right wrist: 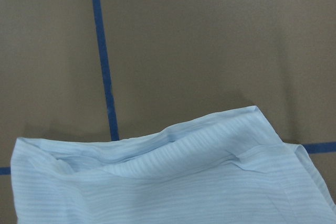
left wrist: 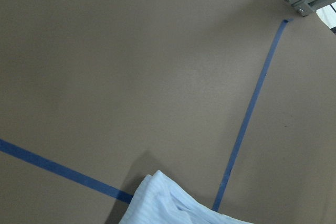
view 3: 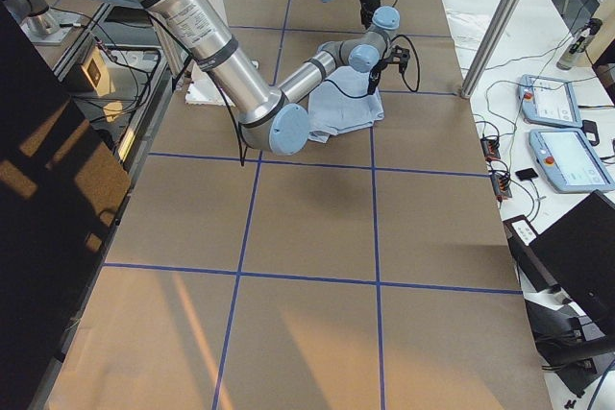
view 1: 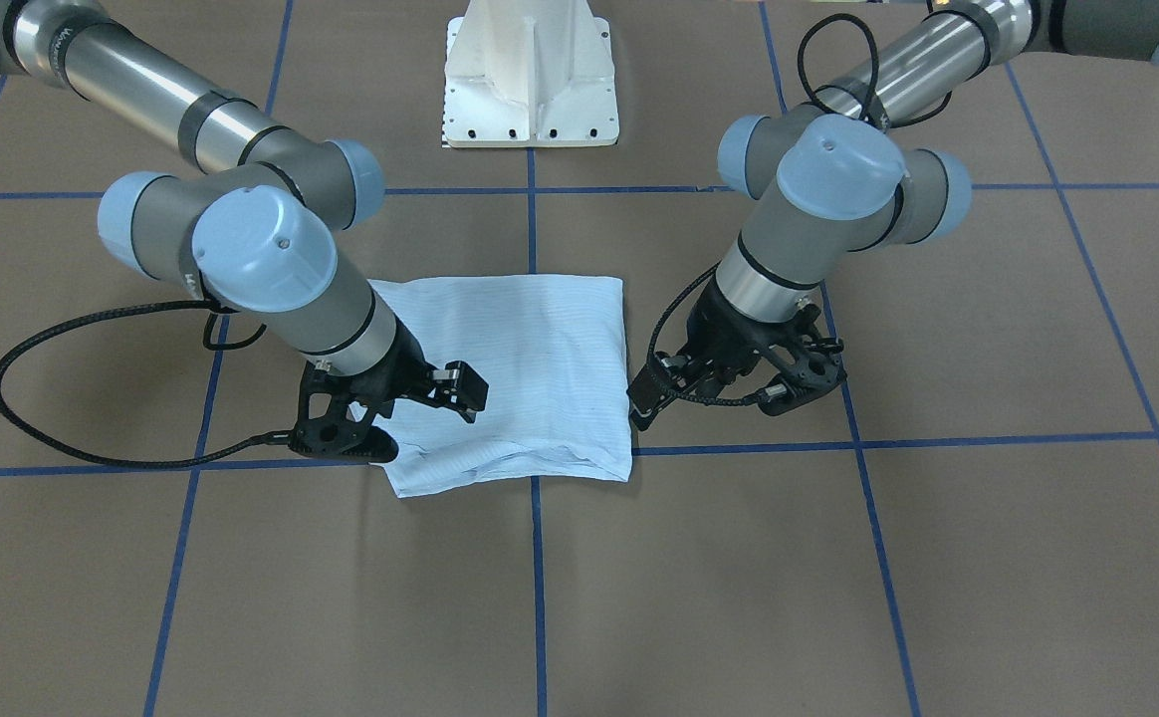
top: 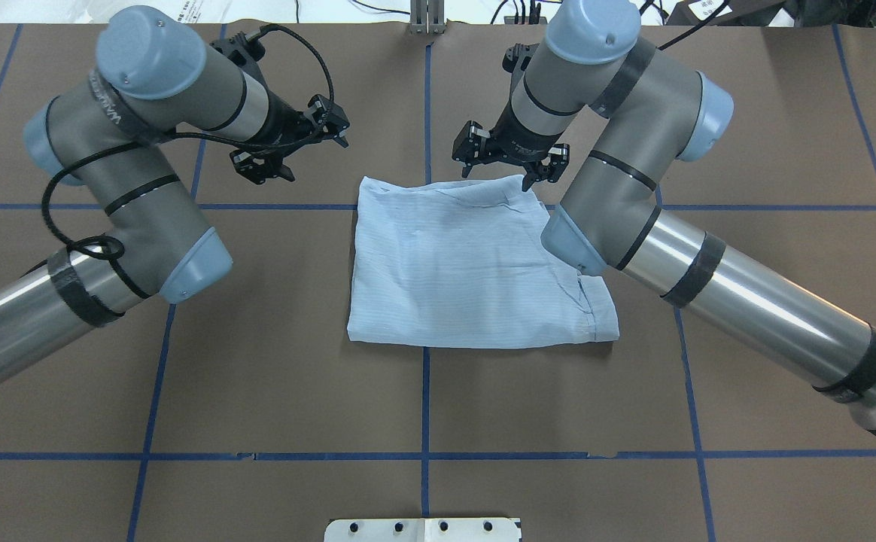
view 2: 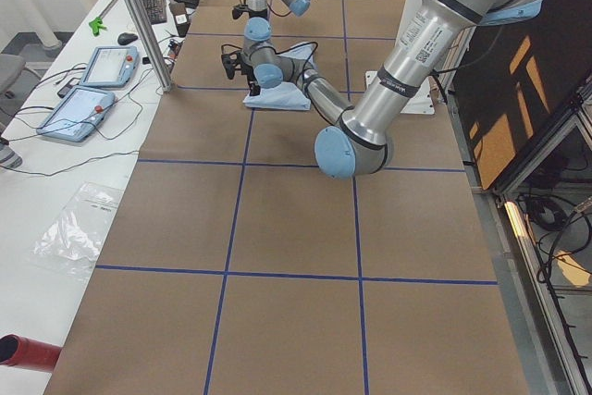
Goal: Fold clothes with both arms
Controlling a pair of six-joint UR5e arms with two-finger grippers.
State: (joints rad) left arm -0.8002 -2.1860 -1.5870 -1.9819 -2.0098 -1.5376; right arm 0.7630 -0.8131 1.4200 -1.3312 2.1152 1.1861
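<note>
left gripper (top: 295, 150), fingers spread, hangs just beside the folded light blue shirt (top: 453, 263) at the taped centre of the table (top: 257, 376). right gripper (top: 507, 167), also spread, is over the shirt's far edge. lettering on the left arm (top: 152, 218) is too small to read. the right arm (top: 634, 211) hides one shirt corner.

No readable text — lettering on left arm (top: 134, 202) too blurred
</note>
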